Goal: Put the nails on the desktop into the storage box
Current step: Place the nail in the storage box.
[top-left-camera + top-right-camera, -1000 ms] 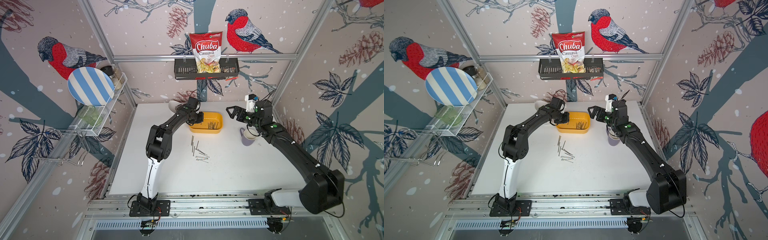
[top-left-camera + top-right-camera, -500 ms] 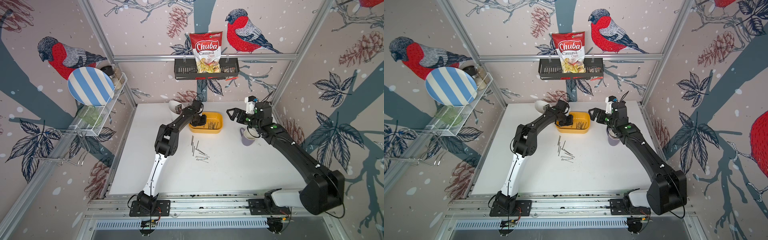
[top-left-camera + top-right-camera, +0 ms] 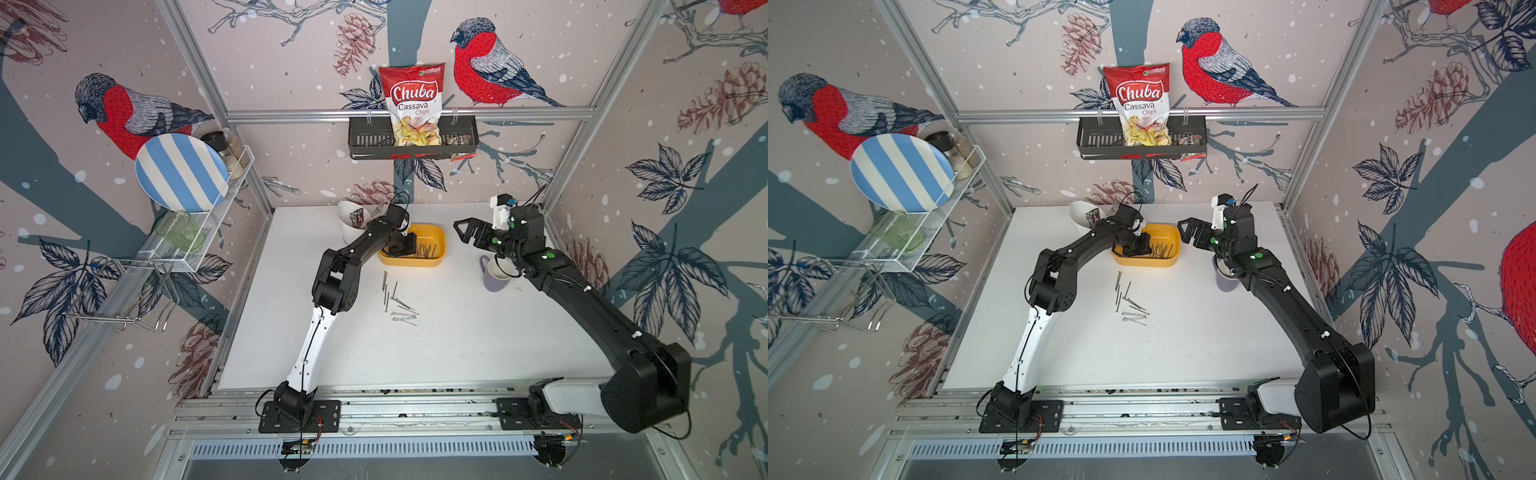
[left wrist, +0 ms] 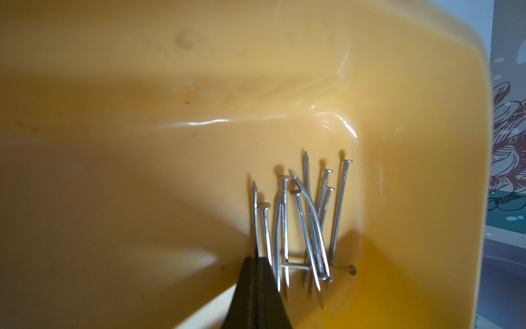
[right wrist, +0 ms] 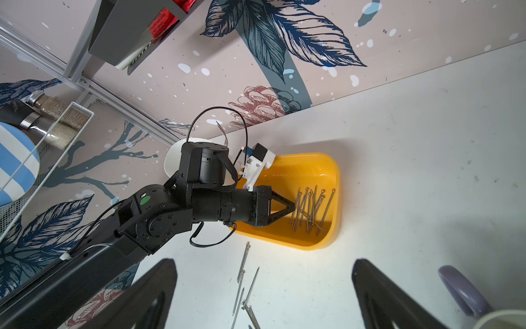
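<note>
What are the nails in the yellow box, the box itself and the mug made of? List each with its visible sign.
Nails: metal, likely steel; bare grey-silver shafts with bright glints and flat heads.
Storage box: moulded plastic, glossy yellow; streaky highlights on smooth rounded walls.
Mug: probably glazed ceramic, lilac outside, white inside; too small to be sure.
</note>
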You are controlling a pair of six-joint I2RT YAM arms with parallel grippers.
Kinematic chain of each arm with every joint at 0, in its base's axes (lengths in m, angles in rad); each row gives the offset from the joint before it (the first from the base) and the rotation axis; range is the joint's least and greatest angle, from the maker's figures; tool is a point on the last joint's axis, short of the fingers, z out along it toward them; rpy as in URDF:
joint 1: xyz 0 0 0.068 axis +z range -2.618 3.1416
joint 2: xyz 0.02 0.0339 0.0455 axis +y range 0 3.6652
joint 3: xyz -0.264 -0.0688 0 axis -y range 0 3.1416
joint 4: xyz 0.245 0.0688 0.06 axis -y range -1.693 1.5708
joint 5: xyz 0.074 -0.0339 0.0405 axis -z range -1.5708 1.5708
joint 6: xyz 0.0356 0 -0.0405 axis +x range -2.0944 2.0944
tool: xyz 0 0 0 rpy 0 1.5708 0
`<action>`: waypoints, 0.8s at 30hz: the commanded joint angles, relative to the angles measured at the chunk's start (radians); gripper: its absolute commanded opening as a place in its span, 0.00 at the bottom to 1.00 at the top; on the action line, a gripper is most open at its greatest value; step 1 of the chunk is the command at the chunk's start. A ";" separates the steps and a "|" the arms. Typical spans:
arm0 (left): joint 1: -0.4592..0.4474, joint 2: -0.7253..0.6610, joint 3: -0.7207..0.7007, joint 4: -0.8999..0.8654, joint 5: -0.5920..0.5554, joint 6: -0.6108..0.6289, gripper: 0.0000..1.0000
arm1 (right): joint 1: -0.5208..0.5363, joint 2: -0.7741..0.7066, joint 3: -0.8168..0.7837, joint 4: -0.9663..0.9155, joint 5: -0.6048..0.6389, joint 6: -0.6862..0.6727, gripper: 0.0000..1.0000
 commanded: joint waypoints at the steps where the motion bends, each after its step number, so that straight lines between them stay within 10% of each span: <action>1: -0.001 -0.012 -0.012 -0.023 0.006 -0.005 0.05 | 0.005 -0.009 -0.007 0.015 0.004 0.007 1.00; 14: -0.002 -0.231 -0.105 -0.048 -0.028 0.020 0.32 | 0.071 0.022 0.000 0.043 0.009 0.021 1.00; 24: -0.010 -0.702 -0.673 0.023 -0.135 0.029 0.32 | 0.163 0.090 0.045 0.004 0.010 0.020 1.00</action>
